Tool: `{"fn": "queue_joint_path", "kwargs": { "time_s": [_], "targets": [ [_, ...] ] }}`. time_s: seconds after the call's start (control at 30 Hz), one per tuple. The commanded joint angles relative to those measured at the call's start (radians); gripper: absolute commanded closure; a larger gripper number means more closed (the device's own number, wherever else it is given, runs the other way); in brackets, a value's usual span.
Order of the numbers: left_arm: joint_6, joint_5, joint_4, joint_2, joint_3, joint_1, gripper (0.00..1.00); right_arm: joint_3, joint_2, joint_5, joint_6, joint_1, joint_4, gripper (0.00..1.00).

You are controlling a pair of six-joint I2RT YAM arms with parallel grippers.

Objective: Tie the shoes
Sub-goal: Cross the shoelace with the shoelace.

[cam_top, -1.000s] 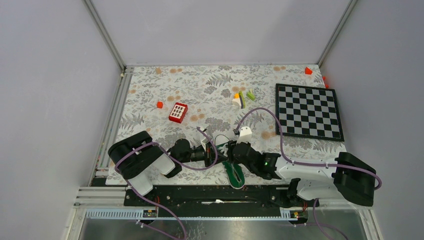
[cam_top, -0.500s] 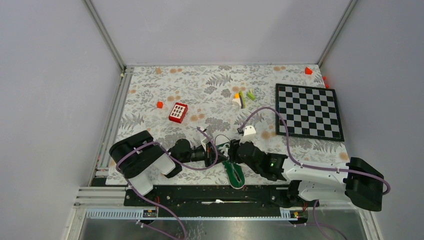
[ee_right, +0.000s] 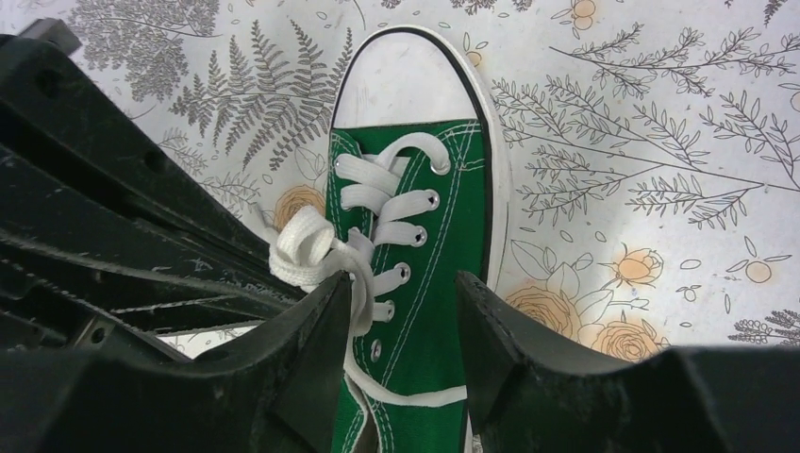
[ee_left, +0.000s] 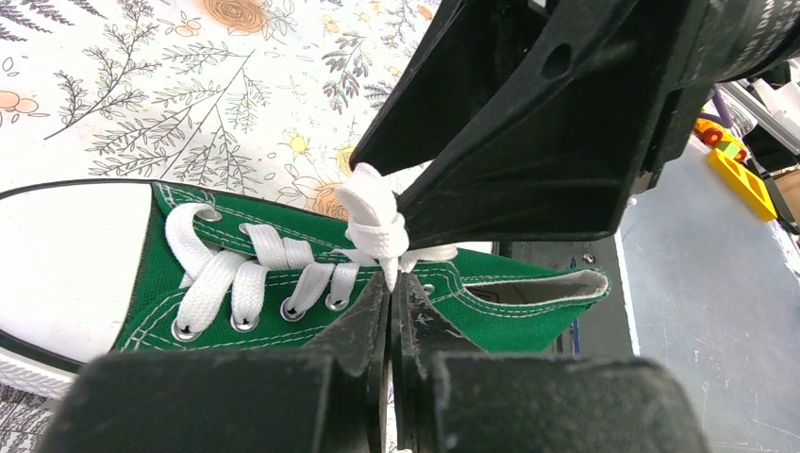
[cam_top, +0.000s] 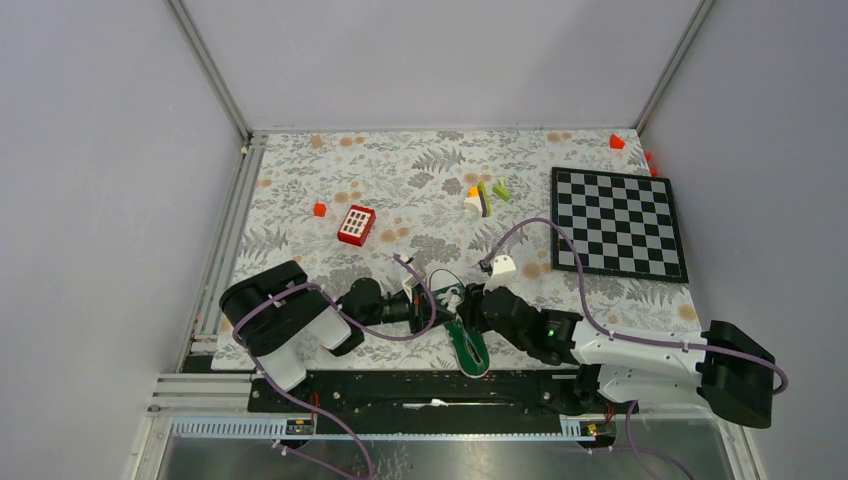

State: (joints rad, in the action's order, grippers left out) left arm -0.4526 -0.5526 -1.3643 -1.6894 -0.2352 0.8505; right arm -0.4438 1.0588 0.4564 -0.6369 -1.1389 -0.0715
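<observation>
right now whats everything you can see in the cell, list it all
sneaker: one, green with white toe cap, near table edge between the arms
laces: white, bunched in a loop above the sneaker's tongue
keypad-like block: one, red and white, left of centre
small cube: one, red, left of the block
small blocks: a cluster, white, orange, yellow-green, far centre; count unclear
chessboard: one, black and white, right side
red pieces: at least two, far right corner
tablecloth: one, floral, covers the table
left end effector: shut on a lace strand
right end effector: open, over the sneaker, lace loop against one finger
</observation>
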Motion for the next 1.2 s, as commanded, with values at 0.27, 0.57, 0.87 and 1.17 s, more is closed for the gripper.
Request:
{"fn": "queue_joint_path", "kwargs": {
  "time_s": [0.27,0.57,0.87,1.17],
  "targets": [
    [0.008,-0.001,-0.071,-0.021,-0.034,0.003,1.0,0.012,-0.072,-0.03,-0.032,-0.007,0.033,0.48],
    [0.006,-0.004,-0.071,-0.025,-0.035,0.004,1.0,0.061,-0.248,0.037,-0.046,0.003,0.062,0.59],
    [0.006,-0.01,-0.071,-0.026,-0.039,0.003,1.0,0.124,-0.233,-0.28,-0.107,0.254,-0.015,0.68],
    [0.005,-0.013,-0.071,-0.028,-0.042,0.004,1.0,0.17,-0.157,-0.555,-0.183,0.431,-0.195,0.65]
  ]
}}
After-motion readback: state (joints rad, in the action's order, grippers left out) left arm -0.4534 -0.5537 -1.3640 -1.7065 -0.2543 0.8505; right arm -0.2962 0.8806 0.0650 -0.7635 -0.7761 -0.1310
